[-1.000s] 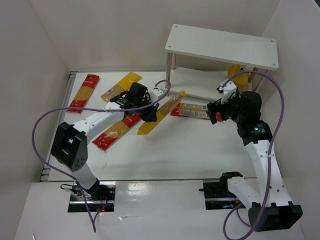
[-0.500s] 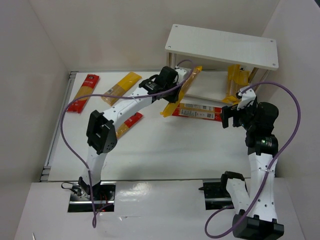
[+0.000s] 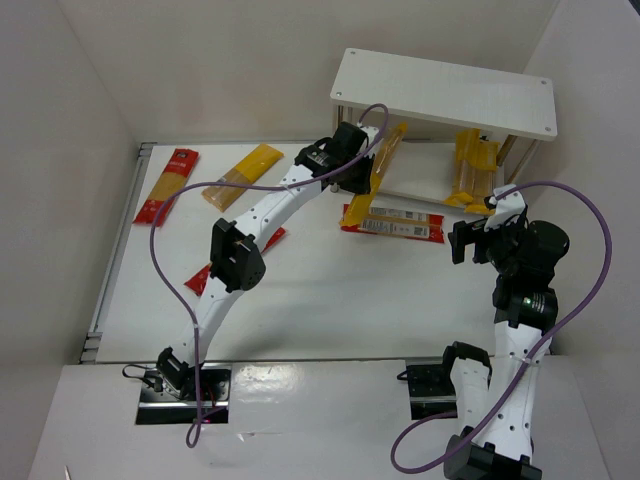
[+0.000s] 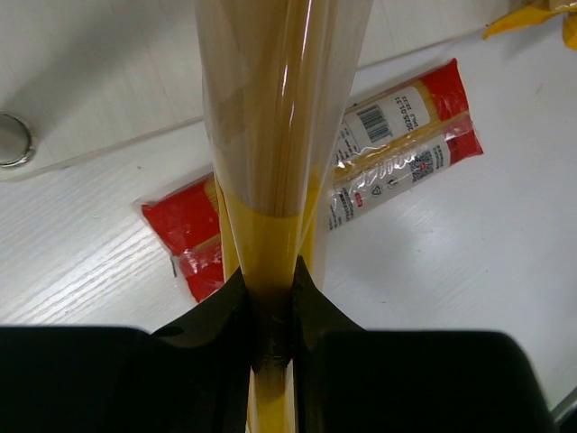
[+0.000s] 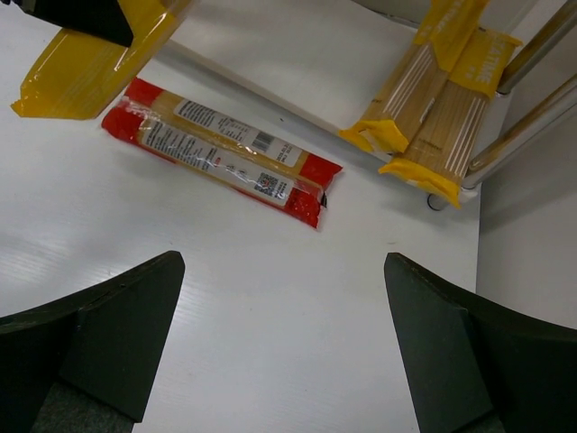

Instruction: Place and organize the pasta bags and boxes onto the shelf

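left gripper (image 4: 270, 302), lower centre, is clamped on a yellow pack (image 4: 279, 108), cut off at top edge and hiding part of a red pack (image 4: 401, 140); right gripper (image 5: 281, 275) is apart.

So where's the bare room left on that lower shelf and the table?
The lower shelf is bare in its middle, between the held yellow pack and two yellow packs crowding its right end. The table is open on the near side of the red spaghetti; loose packs crowd its far-left.
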Robot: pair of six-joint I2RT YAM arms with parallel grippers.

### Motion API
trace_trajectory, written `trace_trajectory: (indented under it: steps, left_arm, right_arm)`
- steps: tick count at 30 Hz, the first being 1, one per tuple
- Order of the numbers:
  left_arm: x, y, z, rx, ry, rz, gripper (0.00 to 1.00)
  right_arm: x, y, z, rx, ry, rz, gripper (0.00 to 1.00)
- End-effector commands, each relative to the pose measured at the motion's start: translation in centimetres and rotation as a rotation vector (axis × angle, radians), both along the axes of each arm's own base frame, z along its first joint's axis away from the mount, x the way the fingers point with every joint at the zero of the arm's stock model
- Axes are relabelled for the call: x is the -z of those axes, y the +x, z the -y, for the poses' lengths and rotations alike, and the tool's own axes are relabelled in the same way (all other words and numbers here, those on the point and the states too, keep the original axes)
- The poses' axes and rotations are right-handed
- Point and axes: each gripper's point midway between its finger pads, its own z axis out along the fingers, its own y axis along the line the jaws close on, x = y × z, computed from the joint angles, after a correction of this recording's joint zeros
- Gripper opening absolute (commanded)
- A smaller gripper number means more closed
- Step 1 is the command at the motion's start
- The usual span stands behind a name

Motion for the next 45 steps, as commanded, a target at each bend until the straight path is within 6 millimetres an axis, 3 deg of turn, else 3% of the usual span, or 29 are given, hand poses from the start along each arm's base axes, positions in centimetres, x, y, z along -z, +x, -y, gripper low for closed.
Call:
trace_trajectory:
  steps: [1,6,7,9,10,11,15,16,18,23,28,36,42,45]
  left_arm:
    - [-6.5,0.9,3.0,0.067,-0.211,0.113,0.00]
    - [-6.8,1.3,3.9,0.112,-0.259,0.123,0.00]
    - [-8.3,1.8,3.8,0.098,-0.274,0.163,0.00]
    - [-8.5,2.7,3.9,0.074,-0.277,0.193,0.00]
    - [-9.9,2.9,3.8,0.064,-0.293,0.227,0.00]
    - [-9.0,3.5,3.7,0.042,-0.277,0.226,0.00]
    - [-9.0,4.8,3.3,0.009,-0.283,0.262,0.00]
    - [-8.0,4.9,3.4,0.008,-0.273,0.248,0.00]
    - [-8.8,5.5,3.1,-0.018,-0.281,0.283,0.00]
    - [-8.4,6.4,2.9,-0.035,-0.288,0.302,0.00]
    - [-5.4,7.6,2.9,-0.047,-0.240,0.309,0.00]
    - [-5.2,9.3,3.1,-0.071,-0.241,0.381,0.00]
    - [-4.6,10.1,2.9,-0.070,-0.233,0.406,0.04]
    - [-4.9,10.5,2.6,-0.083,-0.219,0.432,0.11]
  right_arm:
    - [-0.3,-0.3,-0.1,-0.011,-0.004,0.014,1.00]
    - [-0.3,-0.3,0.2,-0.002,-0.010,0.017,1.00]
    - [-0.1,-0.4,0.2,-0.002,-0.007,0.009,1.00]
    - [-0.2,-0.4,0.0,-0.011,-0.004,0.010,1.00]
    - [-0.2,-0.5,0.3,-0.002,-0.004,0.010,1.00]
    - [-0.2,-0.4,0.3,-0.004,-0.012,0.011,1.00]
    - [0.0,-0.6,0.1,-0.013,-0.006,0.004,1.00]
    - [0.0,-0.6,0.1,-0.013,-0.006,0.004,1.00]
    - [0.2,-0.7,-0.1,-0.024,-0.007,-0.003,1.00]
    - [0.2,-0.7,-0.1,-0.024,-0.007,-0.003,1.00]
    - [0.3,-0.8,-0.2,-0.036,-0.009,-0.008,1.00]
    - [0.7,-0.8,-0.2,-0.035,0.002,-0.023,1.00]
    - [0.7,-0.8,-0.1,-0.038,-0.007,-0.022,1.00]
    - [0.7,-0.8,-0.1,-0.038,-0.007,-0.022,1.00]
